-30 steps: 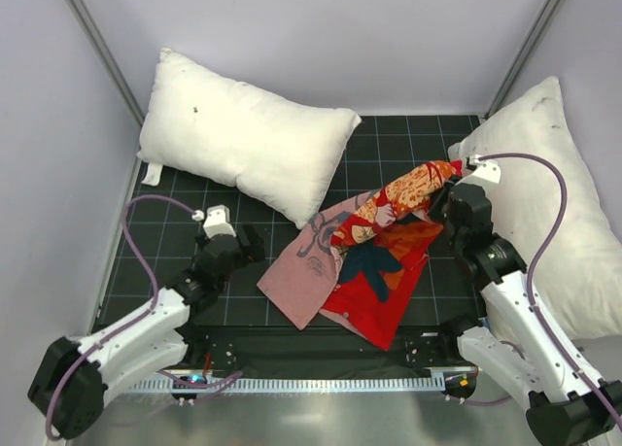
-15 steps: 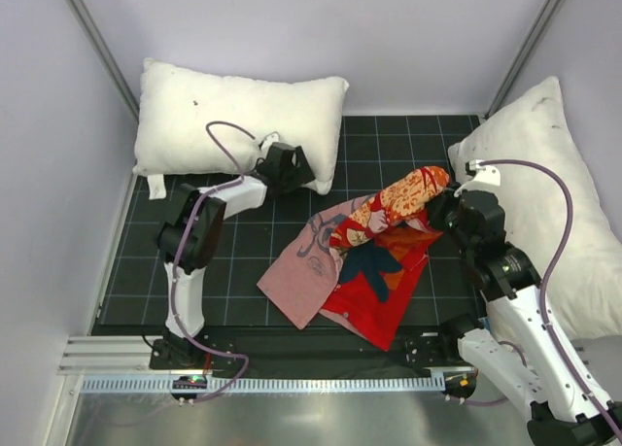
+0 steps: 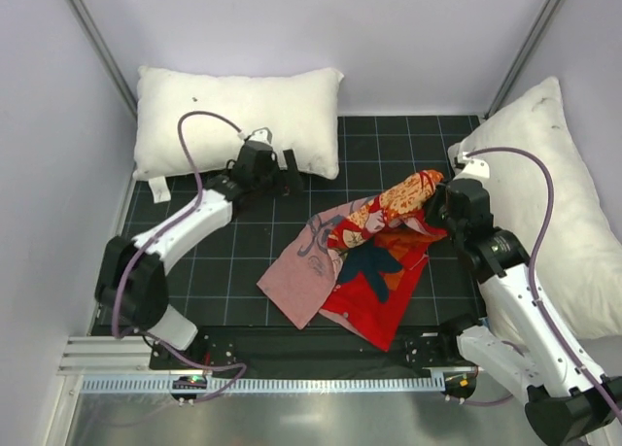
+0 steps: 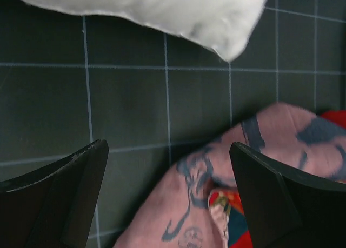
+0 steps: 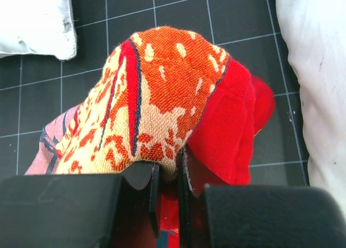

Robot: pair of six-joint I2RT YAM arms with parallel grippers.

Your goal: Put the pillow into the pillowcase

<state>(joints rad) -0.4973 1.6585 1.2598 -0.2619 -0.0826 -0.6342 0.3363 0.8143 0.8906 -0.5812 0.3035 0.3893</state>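
The plump white pillow (image 3: pixel 238 116) lies against the back wall at the left; its corner (image 4: pixel 162 7) shows at the top of the left wrist view. My left gripper (image 3: pixel 288 174) hovers open just in front of that corner, above the mat, with nothing between its fingers (image 4: pixel 65 194). The red pillowcase (image 3: pixel 369 266) lies crumpled mid-mat, its faded pink reverse (image 4: pixel 227 188) turned up at the left. My right gripper (image 3: pixel 437 208) is shut on a raised fold of the pillowcase (image 5: pixel 162 96), lifting its orange-printed edge off the mat.
A larger white pillow (image 3: pixel 559 203) with dark specks leans against the right wall, close beside my right arm; its edge (image 5: pixel 319 69) shows in the right wrist view. The black gridded mat (image 3: pixel 214 261) lies under everything, and a metal rail (image 3: pixel 292 383) runs along its front.
My left arm swung from the front left up to the pillow, which shifted back and squared against the wall. The right gripper kept its hold, with the raised fold sinking slightly.
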